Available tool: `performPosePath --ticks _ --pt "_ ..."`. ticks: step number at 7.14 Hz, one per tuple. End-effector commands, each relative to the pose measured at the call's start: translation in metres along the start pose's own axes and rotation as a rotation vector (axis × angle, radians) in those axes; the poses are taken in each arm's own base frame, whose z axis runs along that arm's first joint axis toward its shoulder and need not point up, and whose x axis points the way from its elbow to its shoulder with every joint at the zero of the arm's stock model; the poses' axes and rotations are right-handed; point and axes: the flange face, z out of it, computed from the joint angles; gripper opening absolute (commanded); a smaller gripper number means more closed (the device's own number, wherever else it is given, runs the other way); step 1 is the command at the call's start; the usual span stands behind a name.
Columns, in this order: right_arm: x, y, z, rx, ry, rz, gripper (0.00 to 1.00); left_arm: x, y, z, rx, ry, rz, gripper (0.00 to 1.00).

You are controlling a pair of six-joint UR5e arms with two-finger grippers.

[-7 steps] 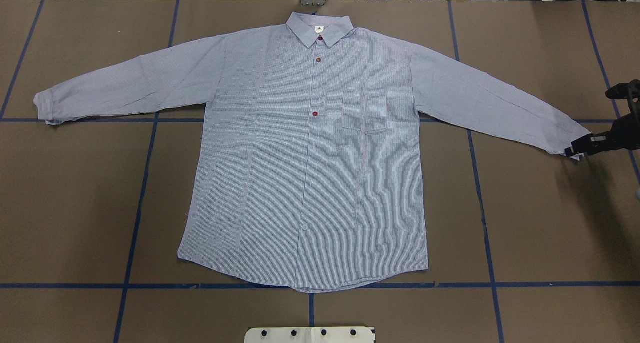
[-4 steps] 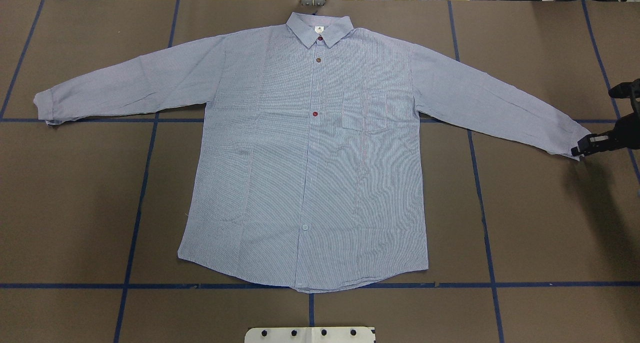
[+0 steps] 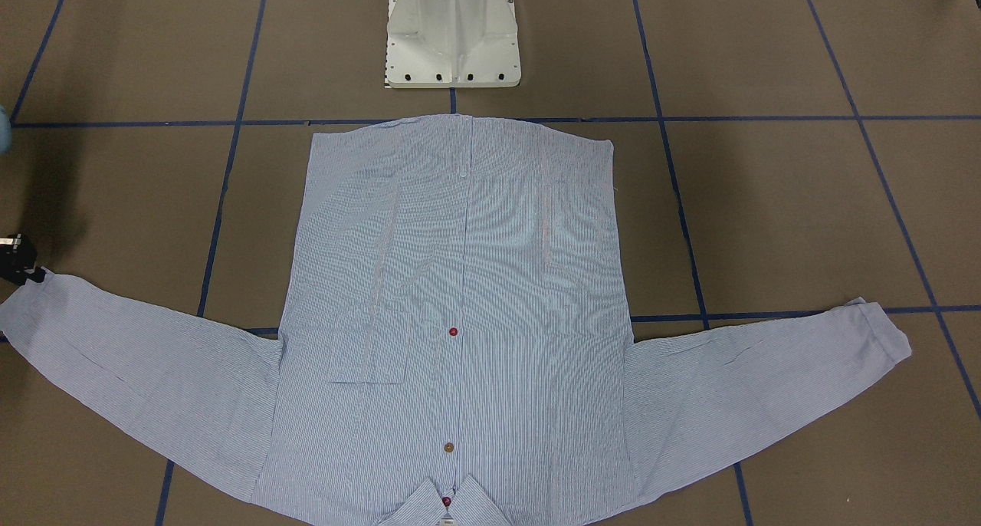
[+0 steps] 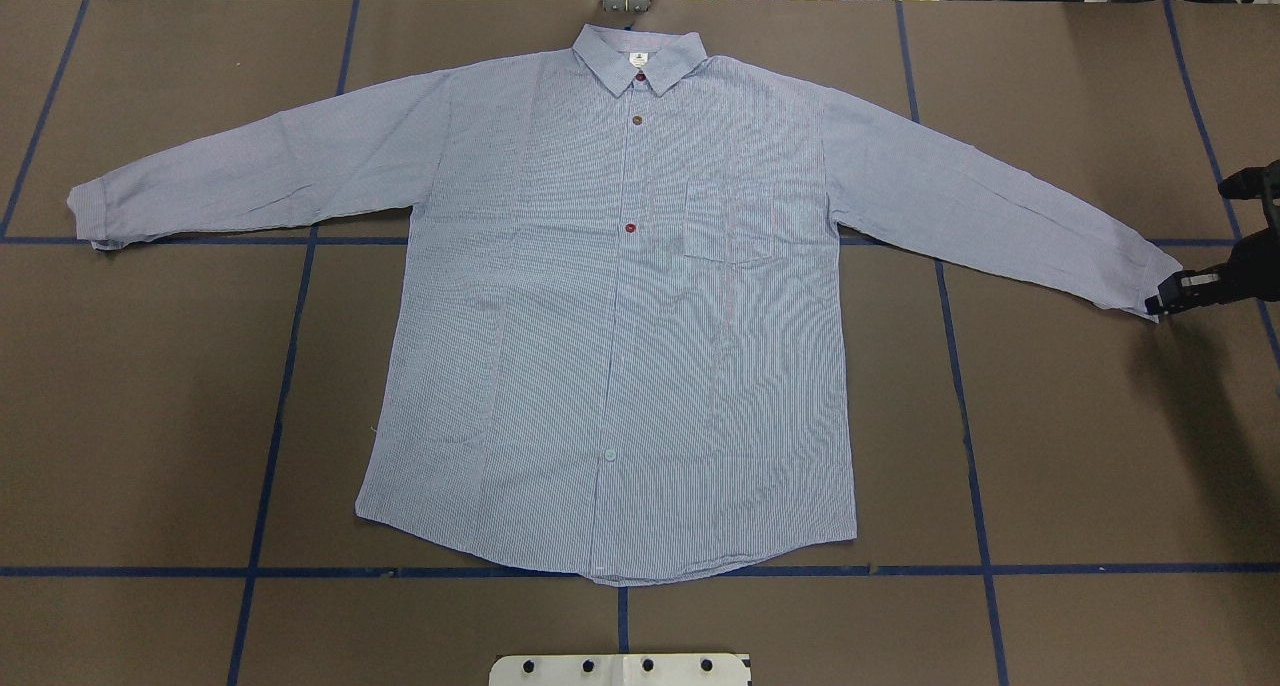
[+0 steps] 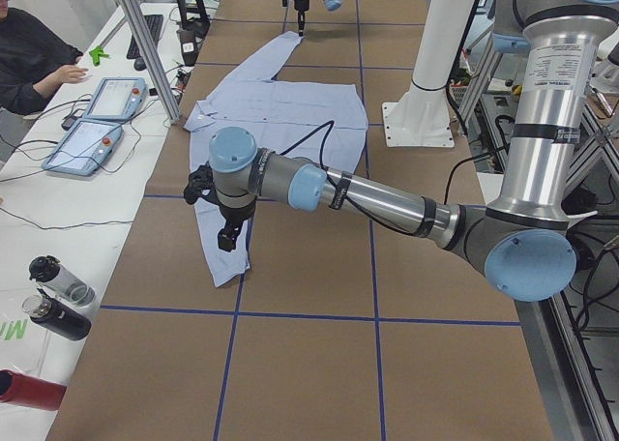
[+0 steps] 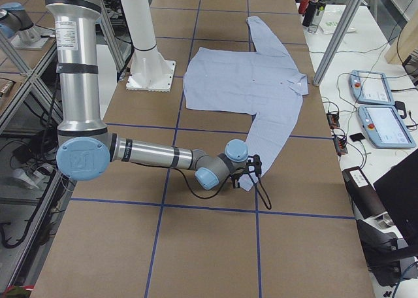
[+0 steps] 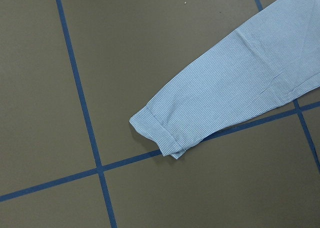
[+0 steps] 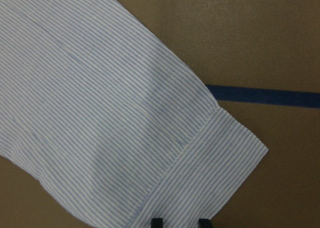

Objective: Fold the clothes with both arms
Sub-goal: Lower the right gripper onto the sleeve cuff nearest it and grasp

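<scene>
The striped light blue shirt [image 4: 620,316] lies flat and face up on the brown table, collar away from the robot and both sleeves spread out. My right gripper [image 4: 1160,301] sits low at the outer edge of the right sleeve cuff [image 8: 215,158]. In the right wrist view its two black fingertips [image 8: 157,223] stand a little apart over flat cuff fabric, so it looks open. My left gripper [image 5: 230,236] hangs above the left sleeve cuff [image 7: 160,133]. It shows only in the exterior left view, so I cannot tell its state.
The white pedestal base [image 3: 452,35] stands just behind the shirt's hem. Blue tape lines [image 4: 290,366] cross the brown table cover. A person [image 5: 29,59] sits at a side table with control tablets [image 5: 102,122] and bottles [image 5: 58,296].
My right gripper has stayed at the outer edge of the cuff. The shirt has barely shifted.
</scene>
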Motion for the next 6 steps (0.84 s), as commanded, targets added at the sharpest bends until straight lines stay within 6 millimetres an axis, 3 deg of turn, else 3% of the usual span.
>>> performPosePath --ticks 1,2,4,6 --pt "-0.0005 0.0003 0.0007 -0.002 0.0 0.0 0.36 0.0003 -0.0003 -0.0003 0.001 0.0 0.001 1.0" --pt "-0.0005 0.0003 0.0007 -0.002 0.0 0.0 0.31 0.0003 -0.0003 -0.0003 0.001 0.0 0.001 1.0" --pt "-0.0011 -0.0009 -0.0002 -0.001 0.0 0.004 0.0 -0.0002 0.0005 0.0001 0.0 0.0 0.0 1.0" --pt "-0.0028 -0.007 -0.0067 0.012 -0.009 -0.002 0.0 0.0003 -0.0003 -0.0003 0.001 0.0 0.001 1.0"
